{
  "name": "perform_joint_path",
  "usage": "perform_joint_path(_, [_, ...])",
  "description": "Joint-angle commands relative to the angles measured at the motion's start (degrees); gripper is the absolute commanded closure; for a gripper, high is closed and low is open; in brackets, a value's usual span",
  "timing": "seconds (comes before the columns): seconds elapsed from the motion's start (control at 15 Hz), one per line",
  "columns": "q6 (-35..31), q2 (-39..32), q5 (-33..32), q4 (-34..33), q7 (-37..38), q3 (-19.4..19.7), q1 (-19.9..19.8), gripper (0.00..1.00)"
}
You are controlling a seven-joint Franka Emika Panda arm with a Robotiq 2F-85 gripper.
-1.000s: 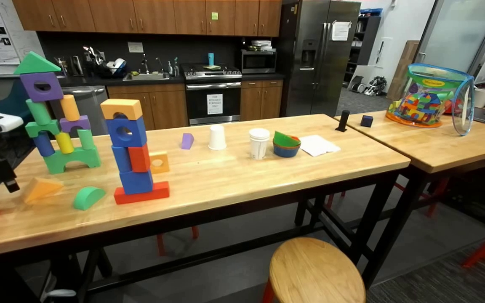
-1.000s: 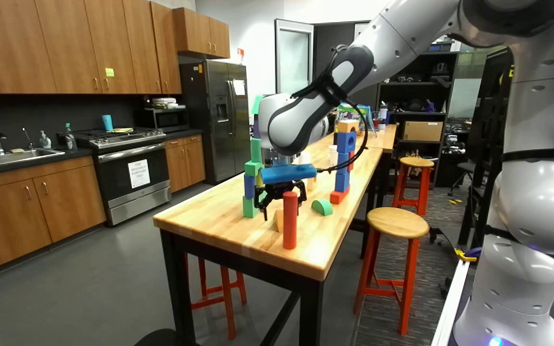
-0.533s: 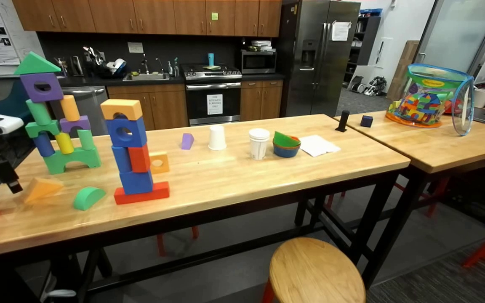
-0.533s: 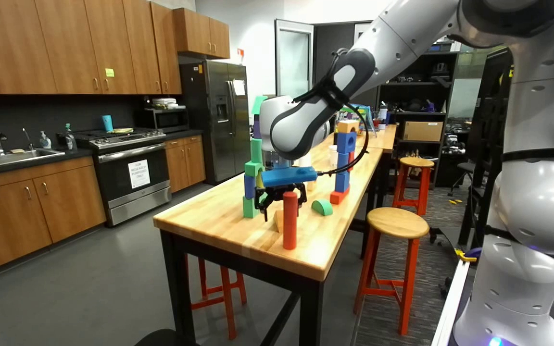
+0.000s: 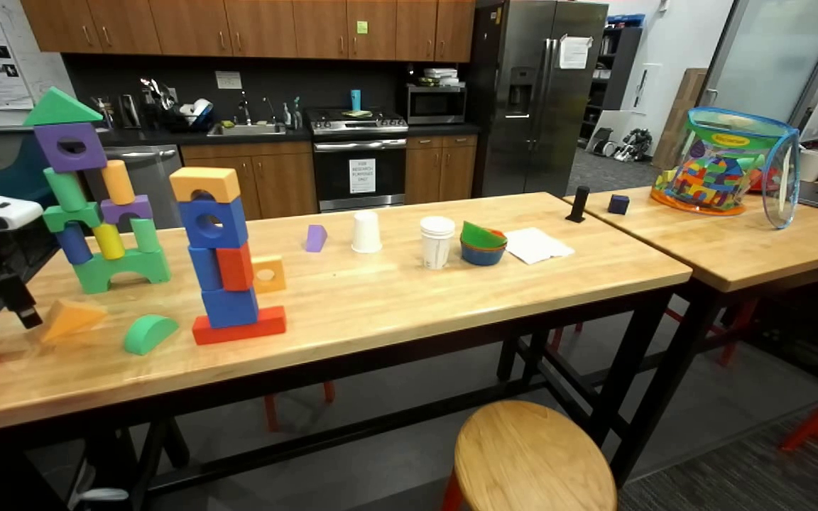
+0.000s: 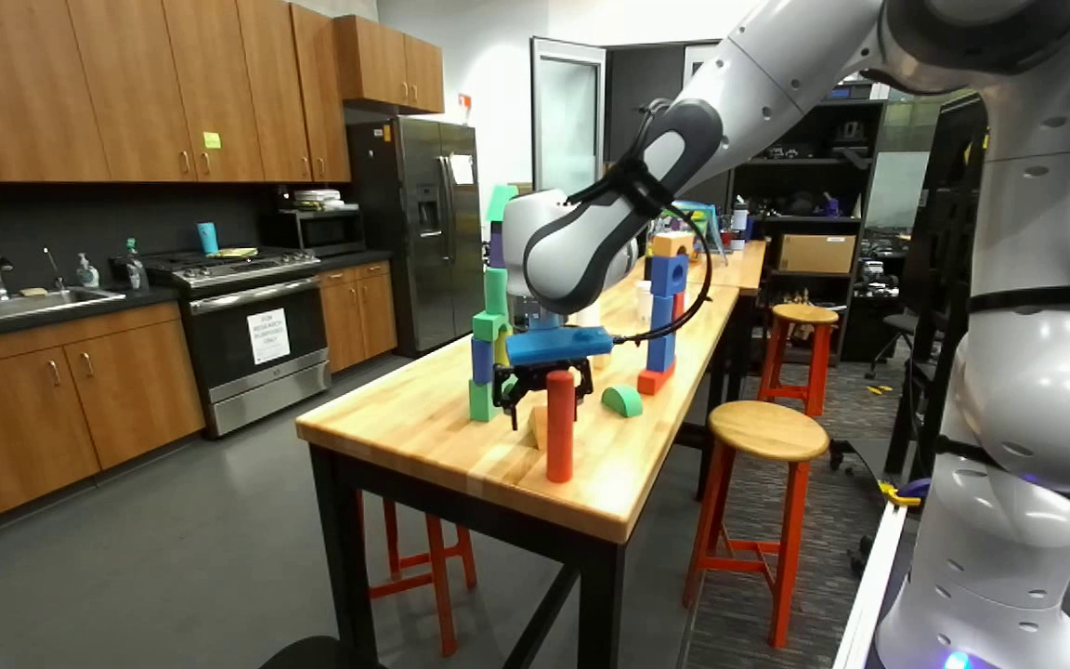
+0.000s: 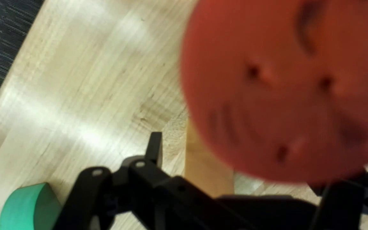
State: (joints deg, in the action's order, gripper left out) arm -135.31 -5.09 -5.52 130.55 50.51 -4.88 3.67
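Observation:
My gripper (image 6: 545,418) hangs low over the near end of the table, jaws wide apart with nothing held. Just below it lies an orange triangular block (image 5: 74,321), seen in the wrist view as an orange face (image 7: 206,166) between the jaws. A tall red cylinder (image 6: 559,432) stands upright close by. Its round top (image 7: 276,95) looms blurred in the wrist view and covers most of the far finger; the near fingertip (image 7: 154,145) shows clearly. To one side rests a green half-round block (image 5: 150,333). Whether a finger touches the orange block I cannot tell.
A tower of green, purple, blue and yellow blocks (image 5: 121,266) rises close beside the gripper. A blue and red tower (image 5: 228,305) stands farther along. Beyond are a purple wedge (image 5: 316,238), white cups (image 5: 437,241) and bowls (image 5: 483,254). The table edge (image 6: 461,474) is near.
The gripper has sunk slightly toward the orange block and shifted a little along the table. Its jaws have stayed wide, and the blocks have not moved.

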Motion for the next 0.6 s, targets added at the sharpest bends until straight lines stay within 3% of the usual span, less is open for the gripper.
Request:
perform_joint_path(0.0, [-1.0, -0.3, -1.5, -0.2, 1.8, 0.9, 1.1, 0.0])
perform_joint_path(0.53, [-0.6, -0.8, -1.9, -0.9, 1.7, 1.3, 1.0, 0.0])
